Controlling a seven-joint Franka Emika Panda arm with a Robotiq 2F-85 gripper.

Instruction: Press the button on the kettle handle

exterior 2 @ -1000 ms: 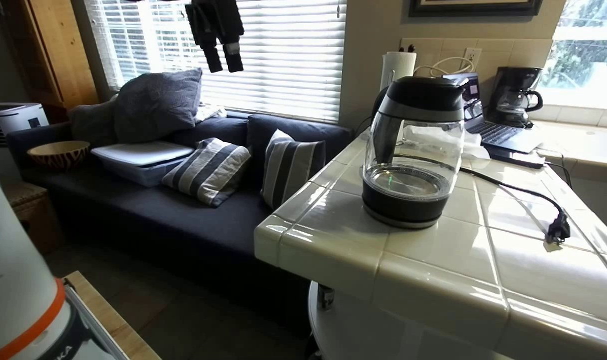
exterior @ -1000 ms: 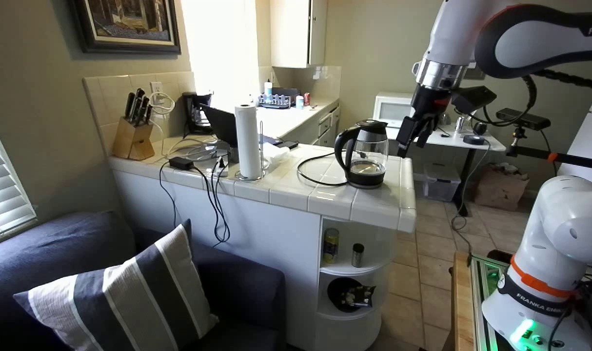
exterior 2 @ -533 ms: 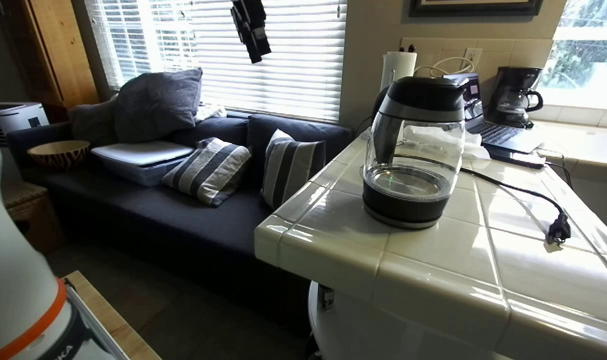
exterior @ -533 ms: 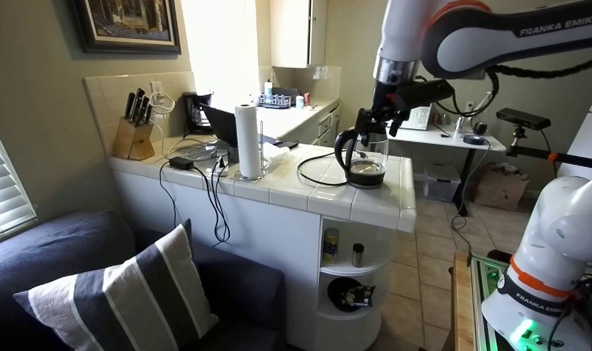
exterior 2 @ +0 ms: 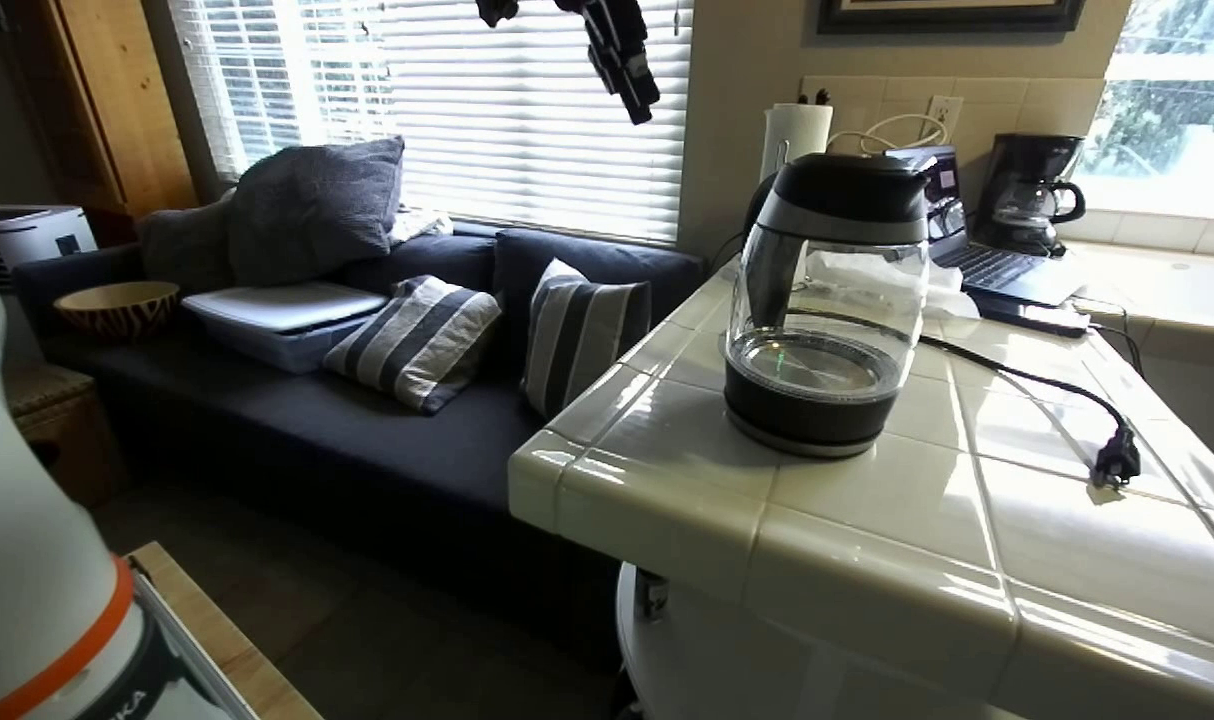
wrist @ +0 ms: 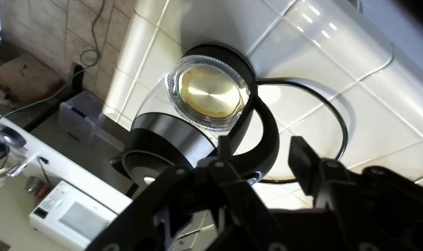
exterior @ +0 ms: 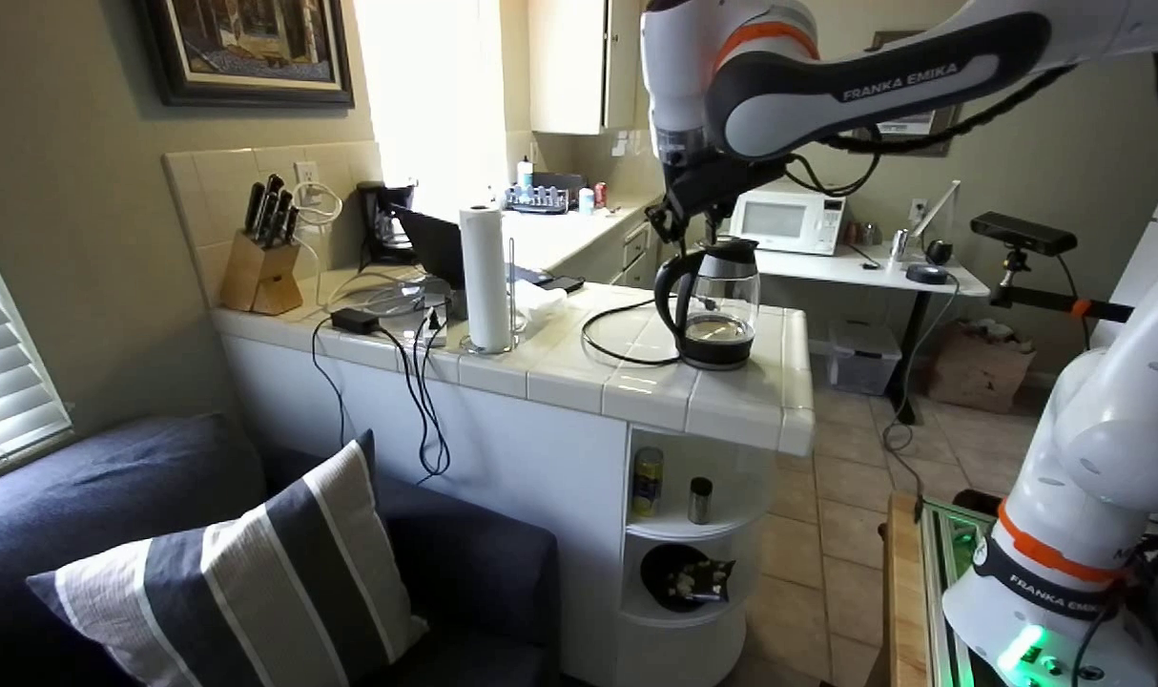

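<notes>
The pincer (wrist: 261, 151) is hovering, jaws parted, above the kettle handle (wrist: 271, 136); the arm (exterior: 875, 88) is showing "FRANKA EMIKA".

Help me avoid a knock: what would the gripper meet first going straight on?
Probably the kettle handle; in the wrist view the open gripper frames its curve, though depth is unclear.

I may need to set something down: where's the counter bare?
Bare tile lies between the kettle and the counter end; a smaller patch, between paper towel roll and cord. Crowded: beyond the roll, with laptop, power brick and knife block, and at the handle, under the open gripper.
</notes>
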